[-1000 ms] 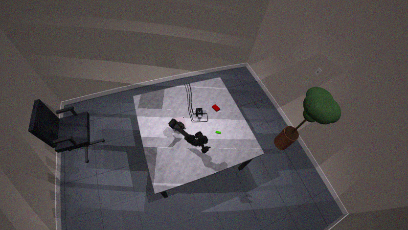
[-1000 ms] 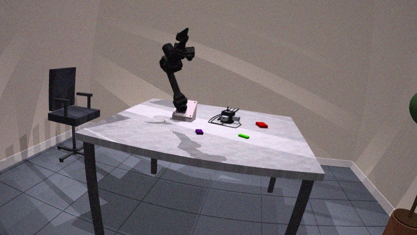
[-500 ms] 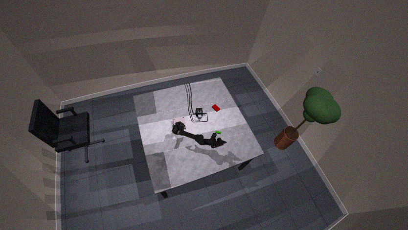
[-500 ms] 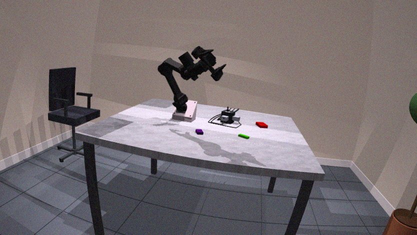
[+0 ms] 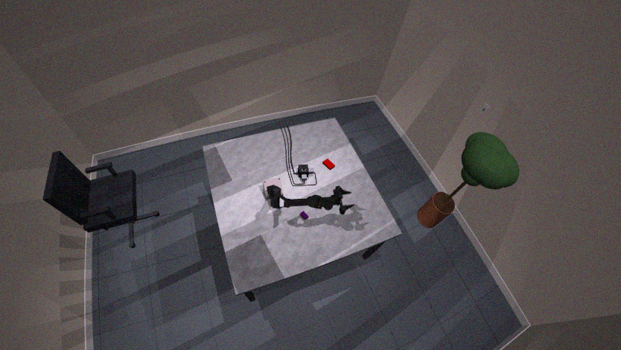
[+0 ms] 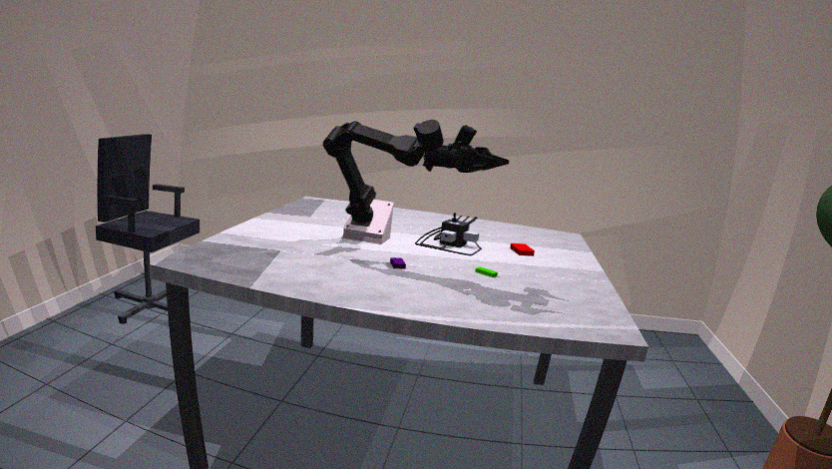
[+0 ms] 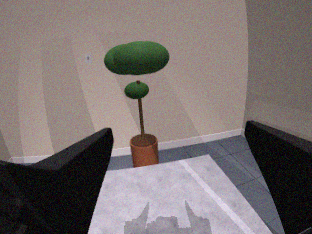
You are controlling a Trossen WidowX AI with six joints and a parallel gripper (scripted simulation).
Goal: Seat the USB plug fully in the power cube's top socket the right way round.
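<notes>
The dark power cube (image 5: 302,167) (image 6: 457,226) stands on the table (image 5: 260,152) (image 6: 279,279), beyond the arm in the exterior view. A small dark plug (image 6: 454,217) sticks up from its top; how deep it sits and which way round it is are too small to tell. Pale plugs sit at the cube's sides, one of them (image 6: 447,236) facing the exterior camera. My gripper (image 5: 351,199) (image 6: 507,161) (image 7: 182,131) is wide open and empty. It is high above the table, pointing roughly level away from the base and past the cube. The cube is out of the wrist view.
Black cables (image 5: 289,143) run from the cube to the back edge and loop around it. A red block (image 5: 328,164) (image 6: 522,248), a purple block (image 5: 304,215) (image 6: 397,262) and a green block (image 6: 486,271) lie on the table. A potted tree (image 5: 435,210) (image 7: 144,151) stands beyond it.
</notes>
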